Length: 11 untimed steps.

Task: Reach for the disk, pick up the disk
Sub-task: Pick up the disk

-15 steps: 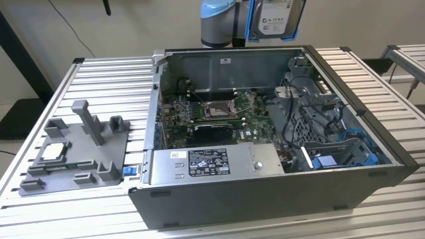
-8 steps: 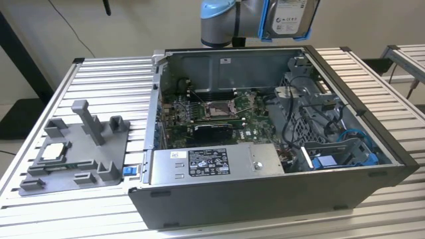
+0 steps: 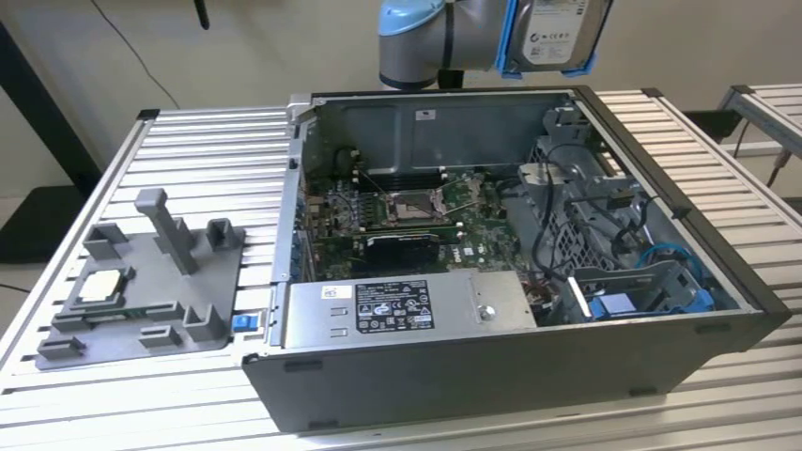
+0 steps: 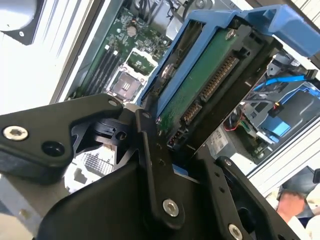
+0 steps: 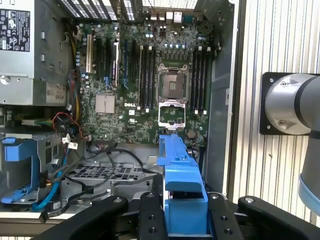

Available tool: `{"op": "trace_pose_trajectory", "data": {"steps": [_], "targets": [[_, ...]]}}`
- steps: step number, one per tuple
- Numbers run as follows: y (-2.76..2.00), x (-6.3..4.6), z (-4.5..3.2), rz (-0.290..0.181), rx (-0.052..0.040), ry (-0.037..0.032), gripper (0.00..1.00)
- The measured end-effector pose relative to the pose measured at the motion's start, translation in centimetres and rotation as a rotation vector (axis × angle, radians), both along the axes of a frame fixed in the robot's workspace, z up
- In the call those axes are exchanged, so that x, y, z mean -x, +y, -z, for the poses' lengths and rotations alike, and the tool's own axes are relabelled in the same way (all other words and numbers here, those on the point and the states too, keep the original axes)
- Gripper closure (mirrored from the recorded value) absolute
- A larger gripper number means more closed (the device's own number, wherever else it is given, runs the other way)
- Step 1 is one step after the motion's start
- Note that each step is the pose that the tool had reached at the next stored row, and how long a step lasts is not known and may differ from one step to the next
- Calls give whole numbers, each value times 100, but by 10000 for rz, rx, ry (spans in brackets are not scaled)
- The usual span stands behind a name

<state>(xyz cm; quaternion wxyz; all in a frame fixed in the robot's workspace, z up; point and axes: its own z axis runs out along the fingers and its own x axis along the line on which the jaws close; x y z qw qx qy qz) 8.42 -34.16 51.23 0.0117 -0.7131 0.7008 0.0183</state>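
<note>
Disk [image 3: 561, 34] clamped in the tool [image 4: 172, 145], high over the open computer case [image 3: 652, 122] — any slip drops it onto the motherboard [image 5: 150, 90].

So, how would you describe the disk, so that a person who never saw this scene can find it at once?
Start at the open computer case on the slatted table. Above its back wall, the gripper is shut on the disk, lifted clear of the case. It is a flat grey drive with a white label in a blue frame; the blue bracket in the case has no drive.
</note>
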Motion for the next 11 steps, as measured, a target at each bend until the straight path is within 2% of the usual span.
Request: {"op": "trace_pose_trajectory", "data": {"steps": [7, 11], "targets": [[-2, -2, 0, 0, 0, 0, 100], [-32, -2, 0, -1, 0, 0, 100]]}}
